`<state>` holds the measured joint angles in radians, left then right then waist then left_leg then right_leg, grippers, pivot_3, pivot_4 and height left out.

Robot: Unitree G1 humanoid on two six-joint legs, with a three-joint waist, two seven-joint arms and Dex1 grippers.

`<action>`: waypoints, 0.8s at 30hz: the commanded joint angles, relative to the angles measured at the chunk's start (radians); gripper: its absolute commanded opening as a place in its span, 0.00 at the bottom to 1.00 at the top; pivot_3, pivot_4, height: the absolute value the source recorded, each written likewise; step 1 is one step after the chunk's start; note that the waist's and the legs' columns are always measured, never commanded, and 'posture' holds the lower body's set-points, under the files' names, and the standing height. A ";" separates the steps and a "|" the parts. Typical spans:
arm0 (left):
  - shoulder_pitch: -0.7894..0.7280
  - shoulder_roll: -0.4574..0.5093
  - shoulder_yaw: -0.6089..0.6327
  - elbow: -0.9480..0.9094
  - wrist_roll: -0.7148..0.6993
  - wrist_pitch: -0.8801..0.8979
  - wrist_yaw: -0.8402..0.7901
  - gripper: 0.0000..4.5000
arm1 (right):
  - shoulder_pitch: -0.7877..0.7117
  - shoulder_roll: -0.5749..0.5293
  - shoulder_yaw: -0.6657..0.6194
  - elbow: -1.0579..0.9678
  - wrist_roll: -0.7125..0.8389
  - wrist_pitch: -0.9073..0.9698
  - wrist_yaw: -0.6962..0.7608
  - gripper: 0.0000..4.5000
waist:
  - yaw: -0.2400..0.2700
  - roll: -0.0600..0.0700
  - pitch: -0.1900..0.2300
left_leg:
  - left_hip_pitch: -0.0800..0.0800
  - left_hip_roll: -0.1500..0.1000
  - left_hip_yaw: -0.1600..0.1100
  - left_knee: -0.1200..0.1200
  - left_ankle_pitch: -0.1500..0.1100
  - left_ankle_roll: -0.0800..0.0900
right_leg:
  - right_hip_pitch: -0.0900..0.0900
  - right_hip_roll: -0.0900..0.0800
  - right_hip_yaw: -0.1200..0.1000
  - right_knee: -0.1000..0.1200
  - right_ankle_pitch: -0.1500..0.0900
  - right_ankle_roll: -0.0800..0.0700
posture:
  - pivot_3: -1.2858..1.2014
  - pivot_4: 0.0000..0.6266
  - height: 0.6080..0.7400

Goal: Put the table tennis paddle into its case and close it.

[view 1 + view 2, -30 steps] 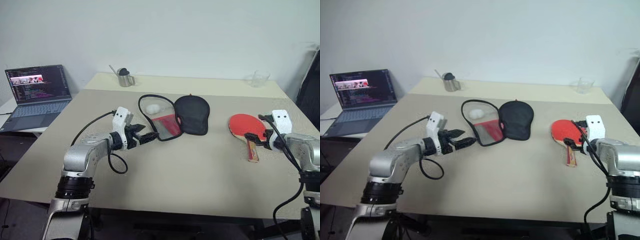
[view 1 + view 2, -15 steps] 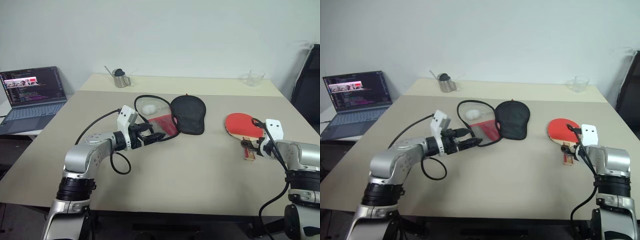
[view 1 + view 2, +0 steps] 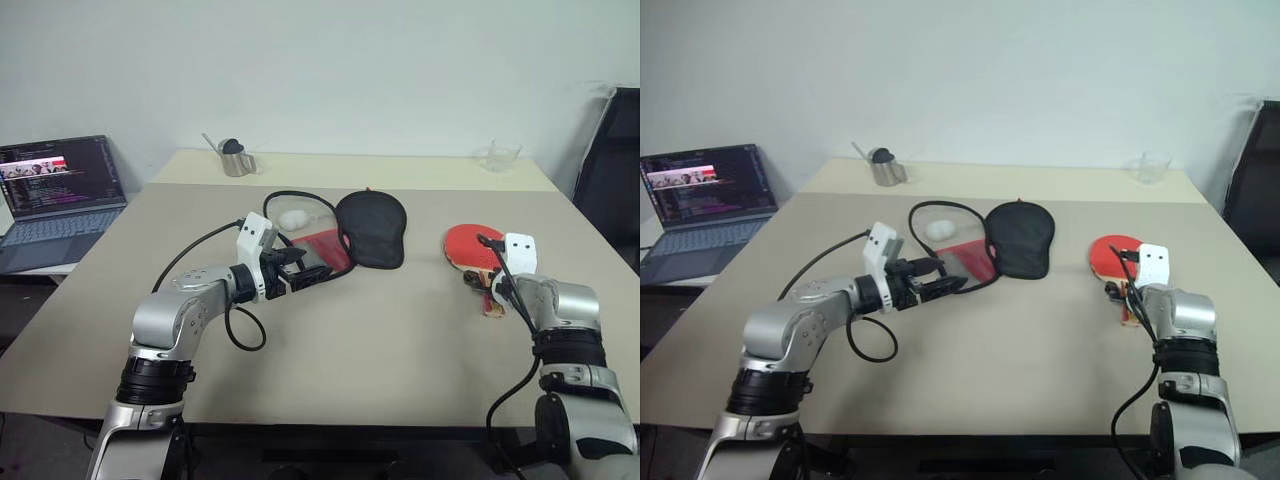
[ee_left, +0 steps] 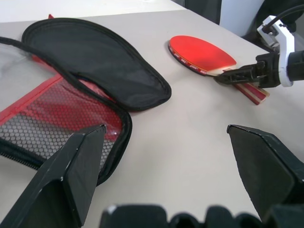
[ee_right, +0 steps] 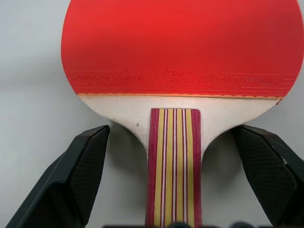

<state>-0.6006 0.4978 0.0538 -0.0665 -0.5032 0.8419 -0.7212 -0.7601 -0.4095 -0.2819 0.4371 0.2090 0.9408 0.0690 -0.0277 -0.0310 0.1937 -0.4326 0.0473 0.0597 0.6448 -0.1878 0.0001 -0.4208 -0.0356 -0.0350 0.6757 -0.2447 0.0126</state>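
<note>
Left gripper [image 3: 312,275] hovers with jaws spread wide at the unzipped case [image 3: 345,233] — right gripper [image 5: 171,185] too, jaws released, straddling the handle of the table tennis paddle [image 5: 180,52], flat on the worktop [image 3: 380,330].

The case [image 3: 335,230] lies open near the middle of the bench [image 3: 380,330], its two halves spread side by side, with a small ball [image 3: 296,218] in the left half. The table tennis paddle [image 3: 472,252] lies flat to the right of the case and well apart from it, handle toward the near edge. The left gripper [image 3: 308,276] sits at the near left edge of the case; the right gripper [image 3: 1124,291] is over the paddle's handle. At the far left of the bench stands a metal cup [image 3: 235,159], at the far right a glass [image 3: 497,156]. A laptop [image 3: 55,195] stands on a separate table left of the bench.
</note>
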 commanded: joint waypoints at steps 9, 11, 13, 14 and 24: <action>0.005 -0.003 0.007 -0.051 -0.006 -0.023 0.023 1.00 | -0.041 0.003 -0.007 0.014 -0.015 -0.040 -0.024 0.24 | -0.005 0.000 0.000 | 0.000 0.000 0.000 -0.001 0.000 0.000 | 0.000 0.000 0.000 0.000 0.000 0.000 | 0.52 0.24 1.00; 0.007 -0.002 0.007 -0.053 -0.005 -0.023 0.025 1.00 | -0.056 0.005 -0.009 0.008 -0.013 -0.040 -0.027 0.24 | -0.005 0.000 0.000 | 0.000 0.000 0.000 -0.001 0.000 0.000 | -0.001 0.000 0.000 0.000 0.000 0.000 | 0.52 0.24 1.00; 0.009 -0.001 0.008 -0.052 -0.003 -0.025 0.030 1.00 | -0.090 0.013 -0.016 -0.002 -0.004 -0.040 -0.030 0.24 | -0.005 0.000 0.000 | 0.000 0.000 0.001 -0.001 0.000 0.000 | -0.001 0.000 0.000 0.000 0.000 0.000 | 0.52 0.24 1.00; 0.010 0.000 0.009 -0.051 -0.002 -0.026 0.033 1.00 | -0.112 0.018 -0.017 -0.007 0.000 -0.041 -0.034 0.24 | -0.005 0.001 0.000 | 0.000 0.000 0.001 -0.001 0.000 0.000 | -0.001 0.000 0.000 0.000 0.000 0.000 | 0.52 0.24 1.00; 0.021 -0.008 0.006 -0.066 -0.006 -0.020 0.057 1.00 | -0.434 0.120 -0.013 0.250 -0.014 -0.211 -0.078 0.24 | -0.005 0.002 0.001 | -0.001 0.000 0.002 -0.006 0.000 0.000 | -0.004 0.001 0.001 -0.002 0.000 -0.001 | 0.52 0.24 1.00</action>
<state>-0.5756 0.4889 0.0516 -0.0760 -0.5026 0.8385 -0.6664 -1.1647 -0.2905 -0.2873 0.6580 0.1878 0.7814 -0.0018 -0.0326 -0.0288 0.1951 -0.4337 0.0475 0.0614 0.6378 -0.1877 0.0002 -0.4251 -0.0349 -0.0338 0.6728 -0.2451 0.0118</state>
